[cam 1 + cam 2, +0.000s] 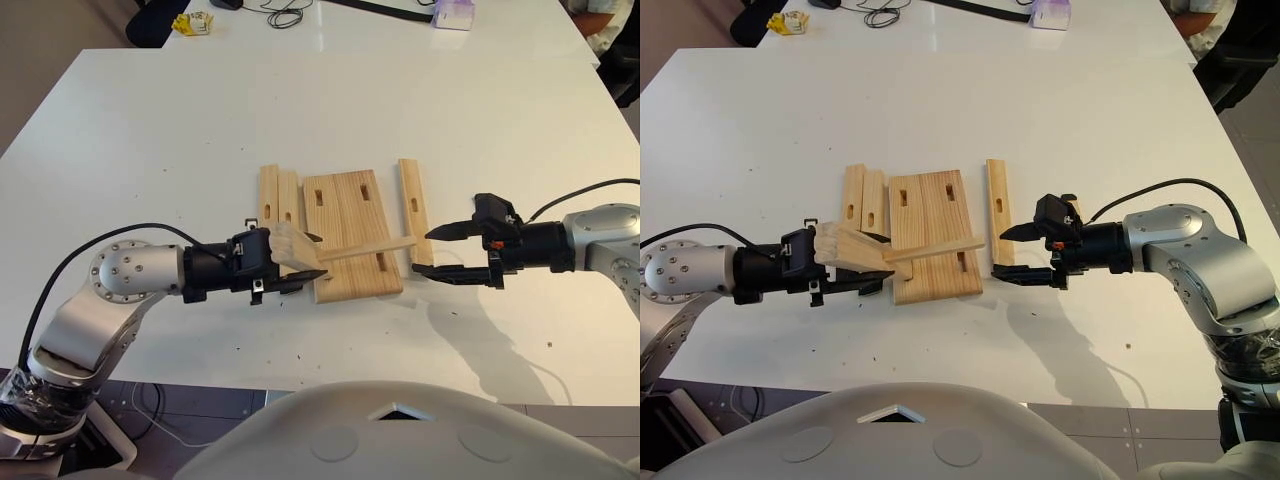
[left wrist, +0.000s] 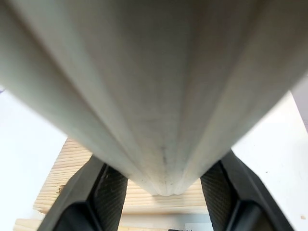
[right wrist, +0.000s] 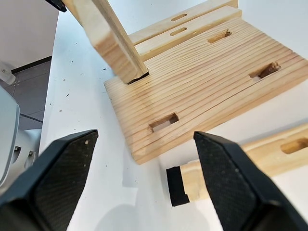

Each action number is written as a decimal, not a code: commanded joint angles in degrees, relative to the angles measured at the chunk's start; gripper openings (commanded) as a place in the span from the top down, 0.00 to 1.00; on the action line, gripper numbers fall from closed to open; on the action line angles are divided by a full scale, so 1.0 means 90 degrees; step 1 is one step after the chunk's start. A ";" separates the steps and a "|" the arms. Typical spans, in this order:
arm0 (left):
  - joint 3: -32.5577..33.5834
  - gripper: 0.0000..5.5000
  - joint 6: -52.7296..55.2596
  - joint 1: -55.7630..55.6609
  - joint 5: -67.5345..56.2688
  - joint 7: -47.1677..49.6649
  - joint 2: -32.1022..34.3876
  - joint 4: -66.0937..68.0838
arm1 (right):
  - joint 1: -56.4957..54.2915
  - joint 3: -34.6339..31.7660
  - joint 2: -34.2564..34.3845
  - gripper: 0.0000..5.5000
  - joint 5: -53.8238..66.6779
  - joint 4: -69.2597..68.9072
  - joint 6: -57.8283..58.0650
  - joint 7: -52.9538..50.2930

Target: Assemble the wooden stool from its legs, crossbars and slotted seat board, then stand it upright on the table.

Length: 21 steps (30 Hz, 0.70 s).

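Left gripper [image 1: 310, 257] pinching a leg [image 1: 370, 247] slanted over the flat, central seat board [image 1: 345, 215], right gripper [image 1: 423, 252] spread just right: we judge the long overhang could twist the leg in that grip, spoiling alignment.

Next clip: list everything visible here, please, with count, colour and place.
seat board: one, pale wood, four slots, flat at table centre
left legs: two, pale wood, slotted, lying side by side left of the board
right leg: one, pale wood, black pad at near end, lying right of the board
held wooden pieces: pale, count unclear, reaching over the board
table: one, white
yellow item, black cables, lilac container: far table
left gripper: shut on the held wooden pieces
right gripper: open, at the right leg's near end
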 commanded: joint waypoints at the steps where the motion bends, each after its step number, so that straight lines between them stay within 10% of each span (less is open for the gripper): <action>1: -0.0344 0.51 0.1419 0.0138 -0.0194 0.0015 0.0223 0.0288 | -0.0088 -0.0007 -0.0039 0.33 -0.0073 -0.0004 -0.0087 -0.0024; 11: -0.0195 0.25 0.1925 -0.0283 -0.0164 0.0168 -0.0072 0.0374 | -0.0004 -0.0040 -0.0003 0.33 -0.0077 -0.0033 -0.0090 -0.0079; 21: 0.0010 0.24 0.1430 0.0459 0.0174 -0.0288 0.0272 0.0139 | -0.0038 -0.0112 -0.0190 0.33 -0.0170 0.0154 -0.0243 0.0075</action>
